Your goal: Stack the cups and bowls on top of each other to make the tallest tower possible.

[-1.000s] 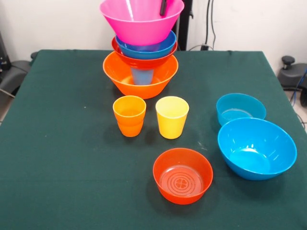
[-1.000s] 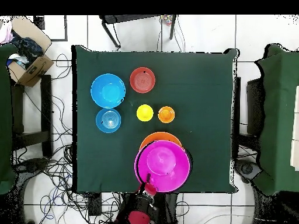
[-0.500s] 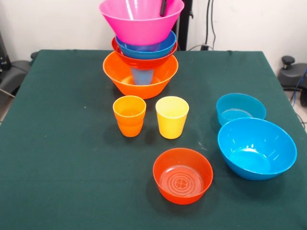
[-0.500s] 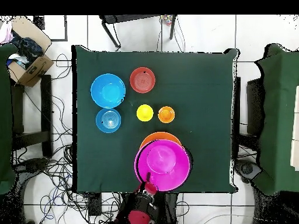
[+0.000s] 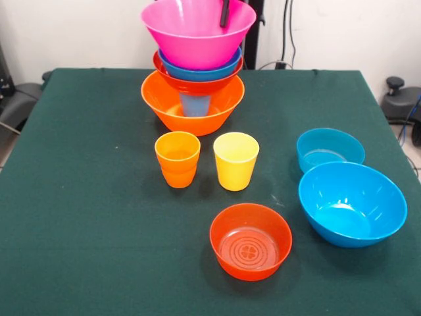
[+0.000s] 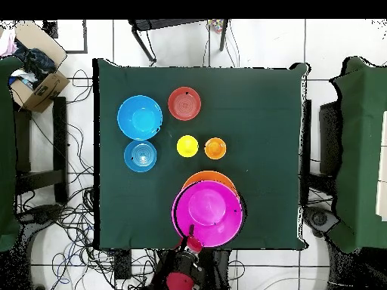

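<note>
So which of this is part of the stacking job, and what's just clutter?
Job: the tower with pink bowl on top; orange cup; yellow cup; red-orange bowl; two blue bowls.
Clutter: cardboard box; floor cables.

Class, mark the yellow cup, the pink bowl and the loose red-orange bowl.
yellow cup (image 5: 235, 164), front view, side wall.
pink bowl (image 5: 194, 41), front view, outer wall.
red-orange bowl (image 5: 250, 244), front view, inner floor.

No readable text anywhere
No words, labels, brand marks, numbers or signs can be read in either view
</note>
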